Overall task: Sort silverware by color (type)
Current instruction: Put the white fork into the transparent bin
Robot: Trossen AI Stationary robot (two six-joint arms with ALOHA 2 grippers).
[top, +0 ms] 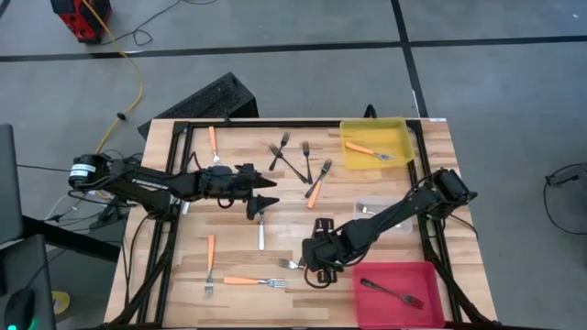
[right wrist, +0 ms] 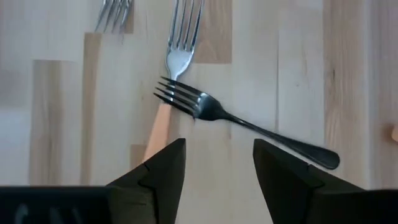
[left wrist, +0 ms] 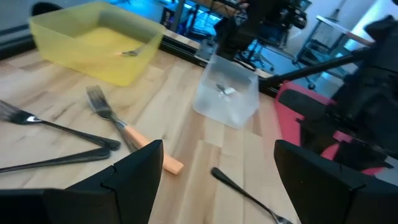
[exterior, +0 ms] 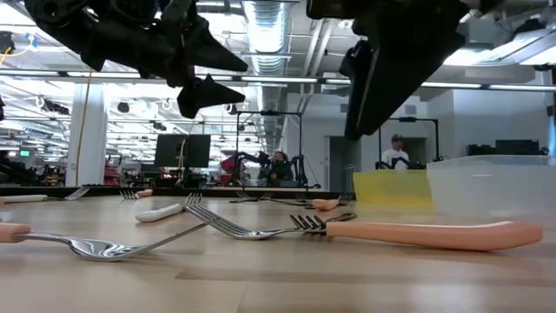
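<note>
From up top: my right gripper [top: 319, 266] hangs near the table's front, just beside the red bin [top: 401, 291] w/ a dark fork in it, and my left gripper [top: 261, 194] waits mid-table, fingers wide, holding nothing. Low view: an orange-handled fork [exterior: 417, 233] lies closest, tines near another orange-handled fork [exterior: 139, 243]. Right wrist cam: my fingers [right wrist: 163, 171] are apart and empty over a dark fork [right wrist: 245, 124], which lies across an orange fork [right wrist: 171, 87].
</note>
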